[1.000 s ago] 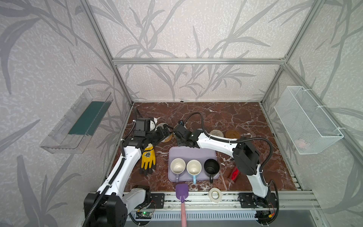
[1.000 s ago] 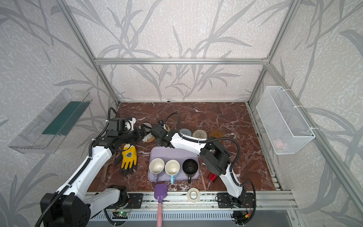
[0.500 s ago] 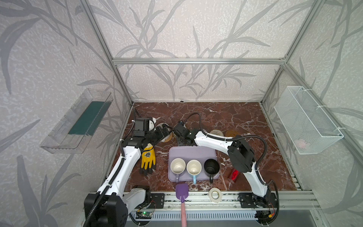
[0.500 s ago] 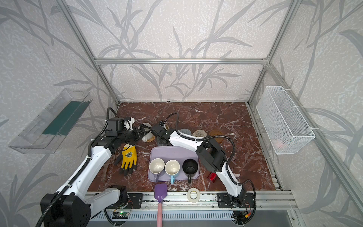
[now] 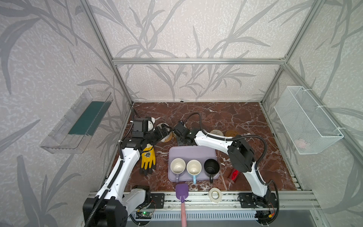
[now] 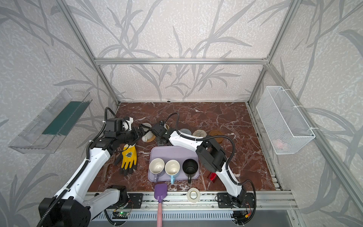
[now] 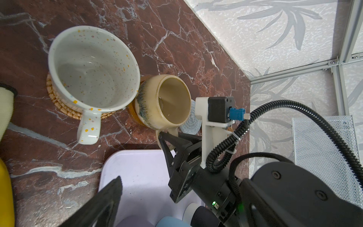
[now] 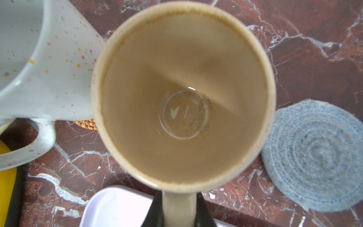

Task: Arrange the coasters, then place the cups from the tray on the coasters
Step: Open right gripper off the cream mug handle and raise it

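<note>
My right gripper is shut on the handle of the cream-yellow cup. That cup is over an amber-brown coaster and leans against the white speckled cup, which stands on the orange rattan coaster. A grey-blue coaster lies bare beside them. Farther right lie the beige coaster and another amber-brown coaster. The lilac tray holds the lilac cup, light blue cup and black cup. My left gripper hangs open by the white cup, holding nothing.
A yellow and black glove lies left of the tray. A purple spatula and a white tape ring sit at the front edge, and a red object lies under my right arm. A wire basket hangs on the right wall.
My right arm's elbow has shifted slightly left while its gripper stays on the cream-yellow cup. The left arm has shifted slightly.
</note>
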Robot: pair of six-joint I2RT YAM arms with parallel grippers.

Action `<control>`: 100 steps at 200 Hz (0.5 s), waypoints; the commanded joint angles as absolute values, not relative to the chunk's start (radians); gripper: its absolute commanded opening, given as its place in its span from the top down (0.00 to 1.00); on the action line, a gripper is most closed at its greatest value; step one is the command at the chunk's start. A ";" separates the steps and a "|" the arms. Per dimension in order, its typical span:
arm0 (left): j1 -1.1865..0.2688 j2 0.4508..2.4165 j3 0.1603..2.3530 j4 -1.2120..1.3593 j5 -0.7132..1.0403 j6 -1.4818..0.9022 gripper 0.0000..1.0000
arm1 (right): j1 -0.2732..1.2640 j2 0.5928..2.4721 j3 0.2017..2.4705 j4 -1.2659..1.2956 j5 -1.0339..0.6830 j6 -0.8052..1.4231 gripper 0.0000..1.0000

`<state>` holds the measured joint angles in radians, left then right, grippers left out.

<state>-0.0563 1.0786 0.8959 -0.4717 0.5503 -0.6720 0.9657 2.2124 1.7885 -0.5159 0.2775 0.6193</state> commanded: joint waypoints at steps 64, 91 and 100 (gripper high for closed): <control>-0.049 1.073 0.893 -0.466 0.563 -0.661 0.04 | 0.985 2.237 1.823 -0.520 0.293 0.704 0.68; -0.049 1.077 0.891 -0.462 0.566 -0.660 0.04 | 0.988 2.231 1.826 -0.527 0.287 0.685 0.62; -0.049 1.079 0.890 -0.461 0.564 -0.662 0.04 | 0.988 2.225 1.822 -0.526 0.284 0.680 0.60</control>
